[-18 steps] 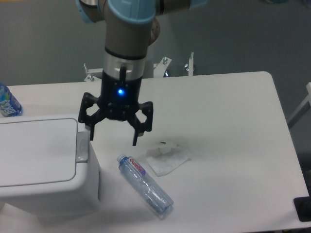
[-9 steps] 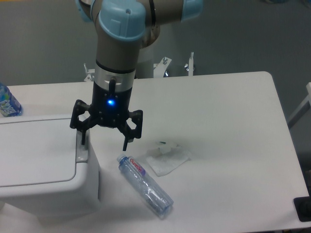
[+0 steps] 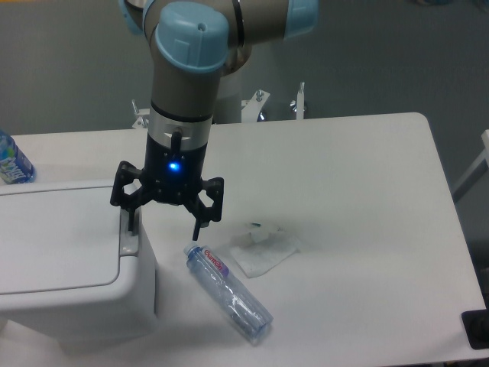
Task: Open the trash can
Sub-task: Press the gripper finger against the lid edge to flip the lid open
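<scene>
The trash can [image 3: 65, 260] is a large boxy white bin at the left front, its flat lid down. Its grey oblong push-button [image 3: 129, 229] sits on the right rim. My gripper [image 3: 163, 233] hangs over the bin's right edge with its jaws spread wide and nothing held. The left fingertip [image 3: 131, 227] is on or just above the grey button. The right fingertip [image 3: 196, 232] hangs over the table, just above the cap of a lying bottle.
A clear plastic bottle [image 3: 229, 293] lies on the white table [image 3: 351, 199] just right of the bin. A crumpled white tissue [image 3: 263, 249] lies beside it. A blue-labelled bottle [image 3: 12, 160] stands at the far left edge. A dark object [image 3: 475, 329] sits at the front right corner.
My gripper moved left and down, from over the table to the bin's right rim, bringing the left fingertip onto the grey button. In the last half second it sank only slightly. The lid has not moved.
</scene>
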Controlling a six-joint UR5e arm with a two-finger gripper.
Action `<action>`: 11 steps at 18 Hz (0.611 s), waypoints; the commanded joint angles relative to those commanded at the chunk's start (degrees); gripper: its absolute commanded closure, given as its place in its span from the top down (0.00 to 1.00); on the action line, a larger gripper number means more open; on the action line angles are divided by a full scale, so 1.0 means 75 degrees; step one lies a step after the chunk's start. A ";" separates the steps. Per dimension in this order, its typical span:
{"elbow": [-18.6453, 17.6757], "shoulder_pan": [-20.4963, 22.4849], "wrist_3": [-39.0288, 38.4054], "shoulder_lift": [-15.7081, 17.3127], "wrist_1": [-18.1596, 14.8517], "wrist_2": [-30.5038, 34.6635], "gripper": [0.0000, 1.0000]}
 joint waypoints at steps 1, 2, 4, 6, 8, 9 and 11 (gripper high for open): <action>0.0000 0.0000 0.0000 -0.0012 0.0012 0.0000 1.00; 0.0000 0.0000 0.0000 -0.0012 0.0012 0.0000 1.00; 0.0000 0.0000 0.0000 -0.0024 0.0012 0.0000 1.00; 0.0000 0.0000 0.0012 -0.0024 0.0023 0.0000 1.00; 0.0012 0.0000 0.0012 -0.0047 0.0023 0.0000 1.00; 0.0012 0.0000 0.0012 -0.0047 0.0023 0.0000 1.00; 0.0023 0.0000 0.0012 -0.0047 0.0023 0.0000 1.00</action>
